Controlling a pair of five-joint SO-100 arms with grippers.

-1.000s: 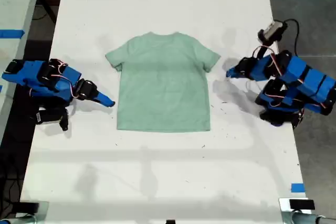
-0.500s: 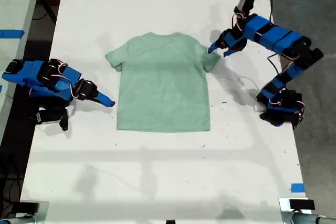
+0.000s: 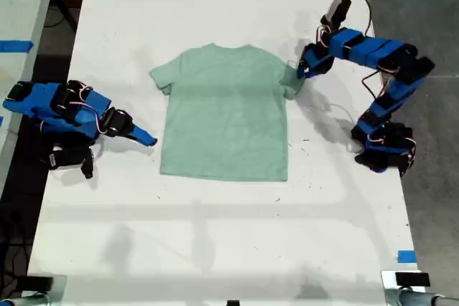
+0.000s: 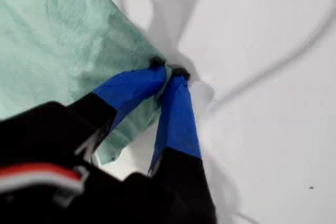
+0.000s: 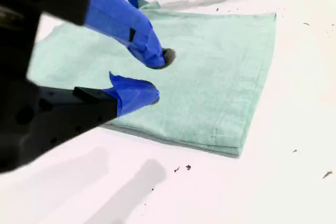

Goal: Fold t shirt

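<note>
Table: a long white tabletop [image 3: 215, 234] fills most of the exterior view, marked with small dark specks and scuffs.
Specks: a few dark crumbs [image 5: 182, 169] lie on the white surface in the second wrist view.
Blue tape, exterior view's left: a strip [image 3: 16, 46] on a pale neighbouring surface [image 3: 18, 5].
Blue tape, exterior view's right: a small piece [image 3: 407, 256] at the table's edge, near the bottom.
Floor: grey floor [image 3: 423, 5] beyond the table on the exterior view's right.
Clamps: metal fittings [image 3: 405, 281] at the table's bottom corners.
</note>
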